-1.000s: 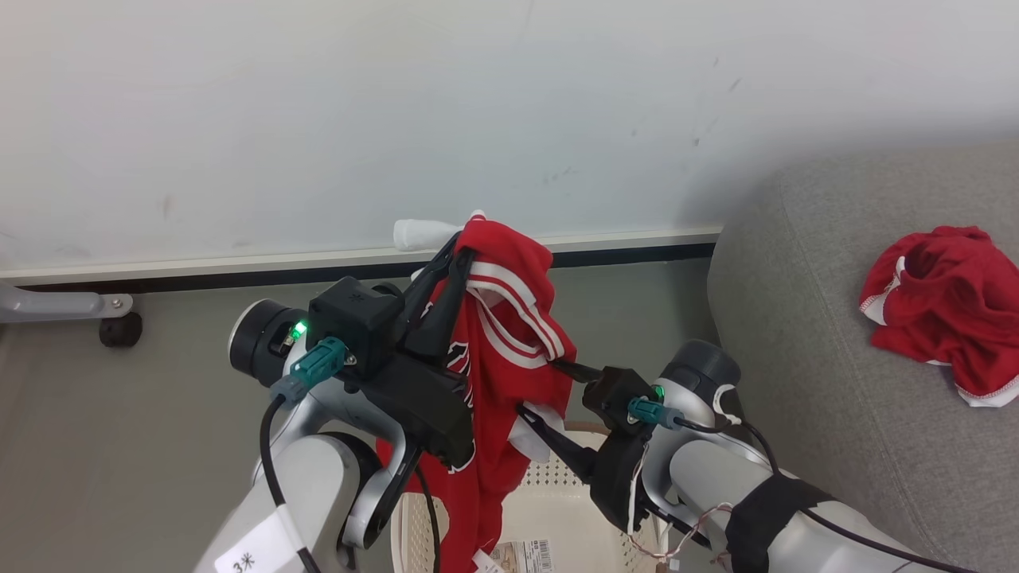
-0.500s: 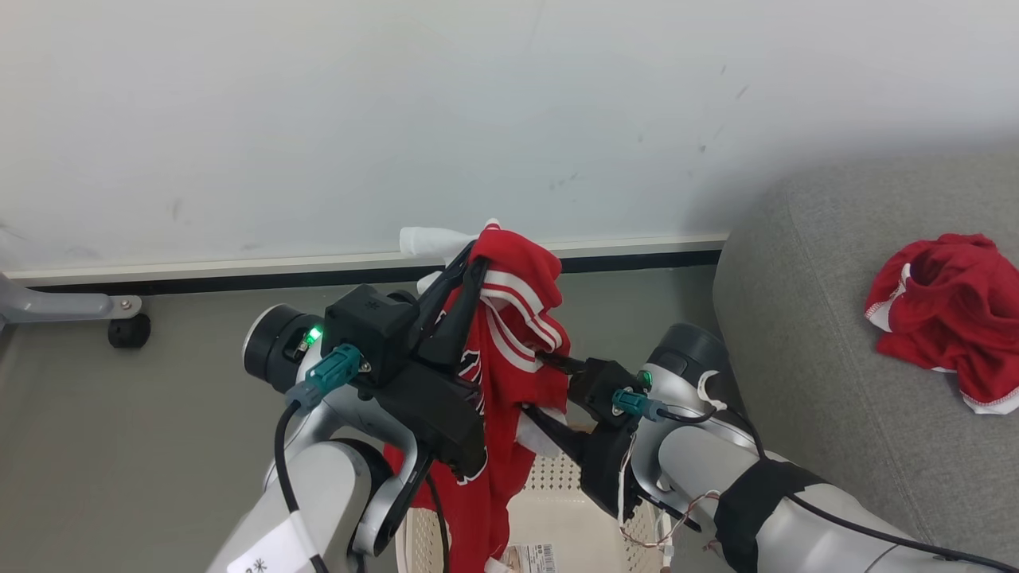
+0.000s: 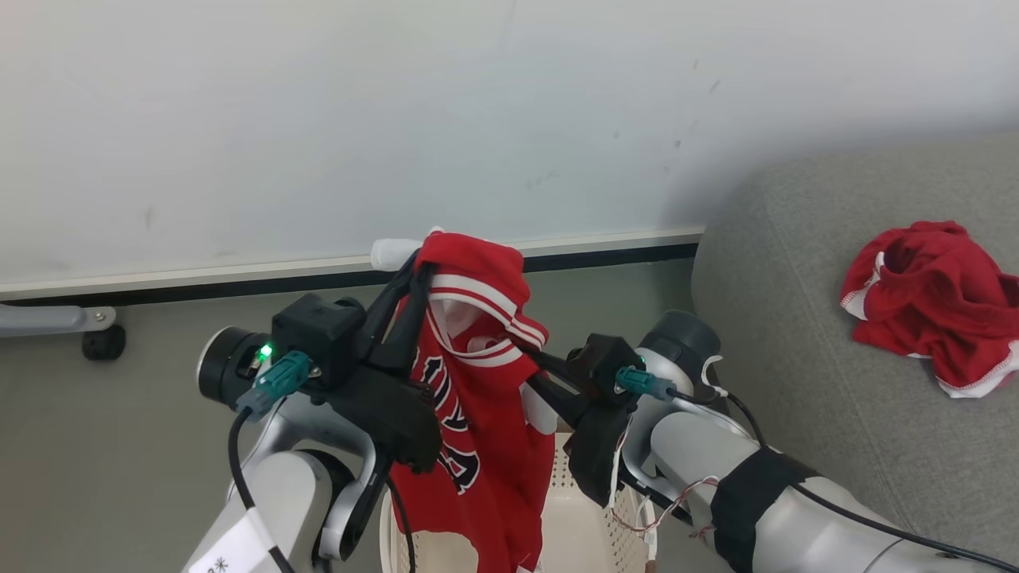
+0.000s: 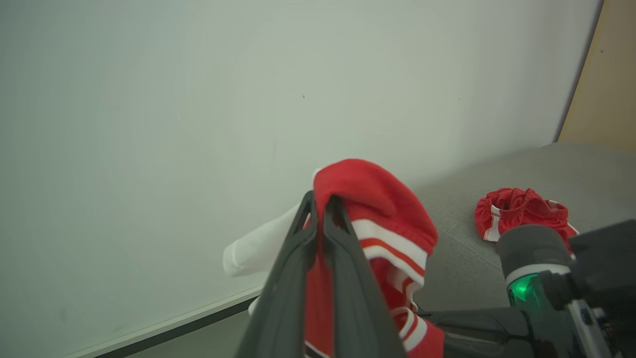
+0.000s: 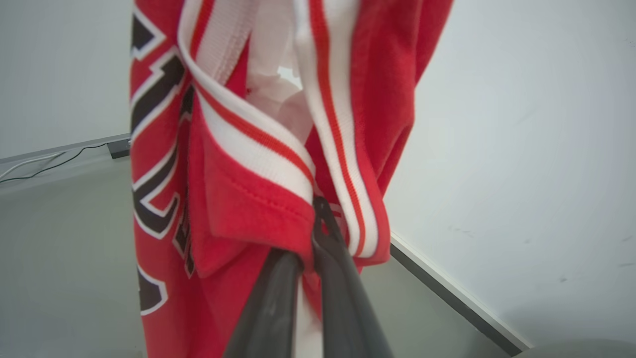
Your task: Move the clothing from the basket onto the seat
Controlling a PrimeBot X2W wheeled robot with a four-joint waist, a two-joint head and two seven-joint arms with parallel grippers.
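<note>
Most likely a lab or test room dressed up as a corner of a home. Home-like: a big grey woven seat with red sports clothing crumpled on it, and a cream perforated basket low down near it. Lab-like: a plain white wall, lightly scuffed, meeting a smooth grey-green floor at a pale skirting with a dark strip beneath; a metal leg on a black caster at the left; a thin cable trailing along the foot of the wall; a tan panel past the wall's end.
</note>
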